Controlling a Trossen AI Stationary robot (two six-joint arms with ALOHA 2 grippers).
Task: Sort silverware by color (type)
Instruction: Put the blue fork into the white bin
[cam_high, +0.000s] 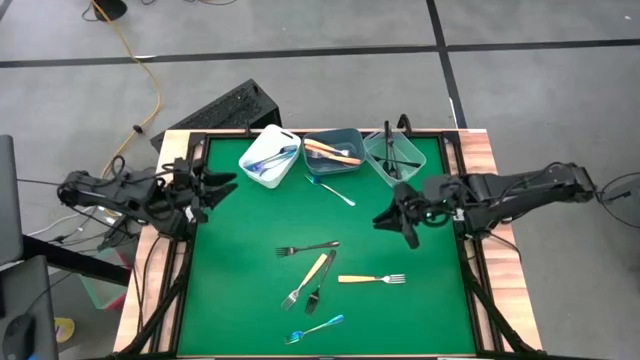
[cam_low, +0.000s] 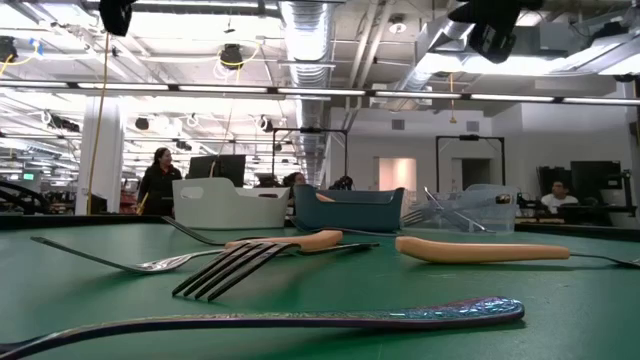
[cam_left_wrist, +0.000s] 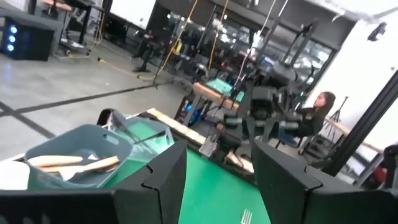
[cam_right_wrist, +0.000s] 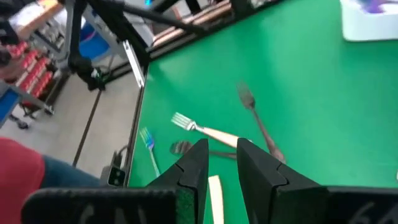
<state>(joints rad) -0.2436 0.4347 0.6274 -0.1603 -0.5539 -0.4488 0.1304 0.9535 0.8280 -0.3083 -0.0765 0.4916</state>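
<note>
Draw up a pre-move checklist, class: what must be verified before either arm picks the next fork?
1. Right end effector empty: ok, fingers slightly apart, nothing between them.
2. Left end effector empty and open: ok.
3. Three bins reachable, white bin included: ok.
4. Loose forks left on the mat: ok, several.
5. Yellow fork lies alone: ok.
6. Middle cluster separable: ok, pieces lie close but do not overlap.

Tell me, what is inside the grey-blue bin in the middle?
The grey-blue bin holds orange-handled utensils, lying across each other. Their exact number is unclear, and anything lying underneath them is hidden.
</note>
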